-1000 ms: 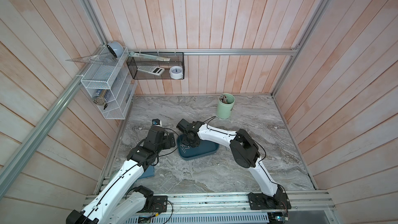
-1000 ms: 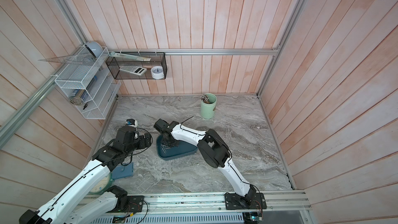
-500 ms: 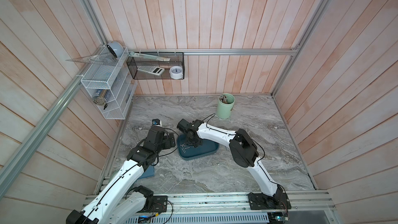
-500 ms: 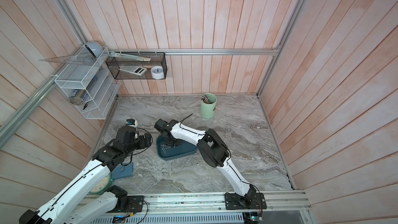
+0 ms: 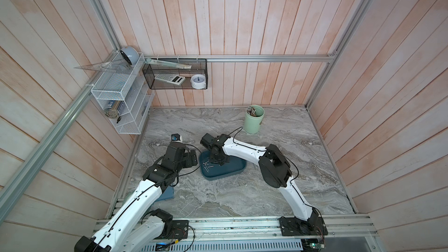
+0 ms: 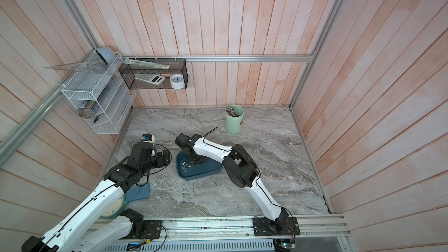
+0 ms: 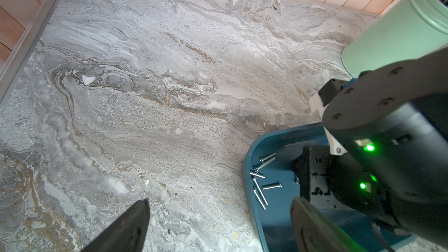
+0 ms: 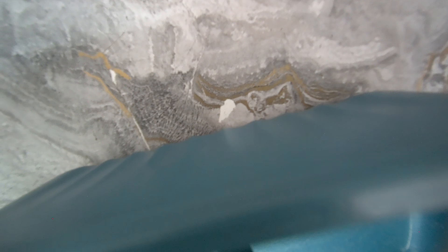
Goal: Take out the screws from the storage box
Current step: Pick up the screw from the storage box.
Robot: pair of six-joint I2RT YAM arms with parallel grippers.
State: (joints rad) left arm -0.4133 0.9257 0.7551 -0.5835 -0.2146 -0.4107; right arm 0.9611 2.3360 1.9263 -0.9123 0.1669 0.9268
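The storage box [image 5: 231, 174] [image 6: 206, 173] is a shallow teal tray on the marble table. Several small silver screws [image 5: 208, 164] [image 6: 186, 166] [image 7: 260, 180] lie loose in its left end. My right gripper [image 5: 219, 161] [image 6: 196, 160] points down into the box just right of the screws. Its fingers are hidden in both top views and in the right wrist view, where the blurred box wall [image 8: 242, 178] fills the lower half. My left gripper [image 5: 193, 158] [image 6: 166, 157] [image 7: 219, 212] is open at the box's left edge, one finger over the table, the other over the box.
A pale green cup [image 5: 254, 118] [image 6: 234, 118] [image 7: 400, 32] with sticks stands behind the box. A flat blue object [image 6: 138, 191] lies at the front left under my left arm. A white wire rack [image 5: 116, 103] and a black mesh basket [image 5: 177, 73] hang on the walls.
The right gripper has stayed low in the box and has closed a little further. The left arm has not moved.
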